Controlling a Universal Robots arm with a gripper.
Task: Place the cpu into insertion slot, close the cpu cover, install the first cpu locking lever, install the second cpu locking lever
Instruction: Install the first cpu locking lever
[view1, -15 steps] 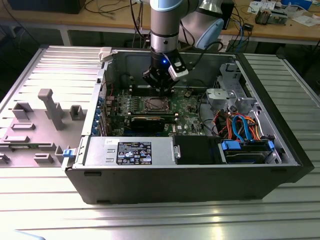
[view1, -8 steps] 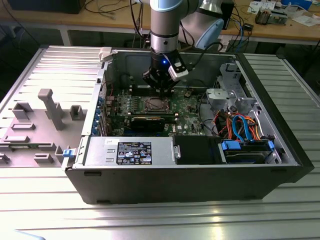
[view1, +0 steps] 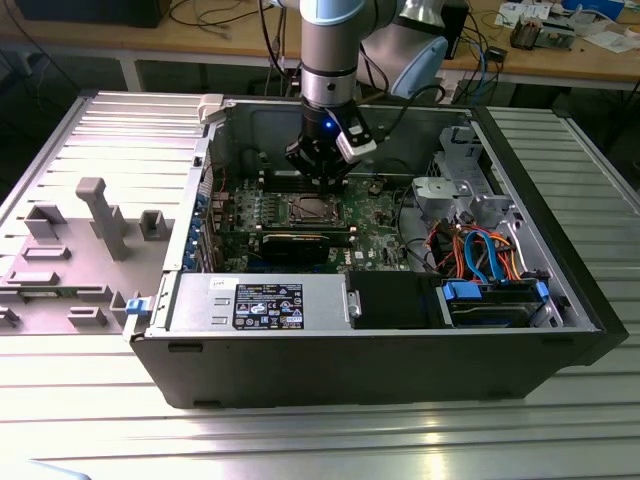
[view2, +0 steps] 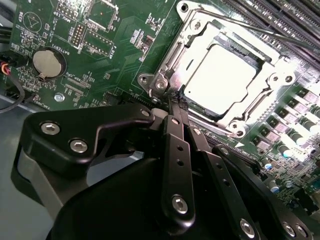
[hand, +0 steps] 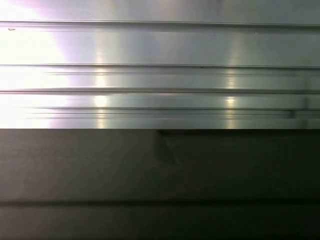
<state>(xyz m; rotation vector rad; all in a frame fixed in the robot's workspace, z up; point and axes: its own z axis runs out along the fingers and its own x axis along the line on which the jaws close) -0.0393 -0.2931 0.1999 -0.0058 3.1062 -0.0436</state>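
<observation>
Computer case (view1: 380, 360) on ribbed table (view1: 90, 420)

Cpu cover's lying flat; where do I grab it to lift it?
Likely the corner tab of the cpu cover nearest the pincer, approached from above: the frame lies flat on the cpu, so only that protruding edge offers a pinch.

The cpu (view2: 222, 82), a flat square chip with a silvery top, lies seated in the slot (view2: 176, 56) on the green board. The cover (view2: 272, 80), a silvery metal frame with a cut-out centre, lies flat around the chip.
</observation>
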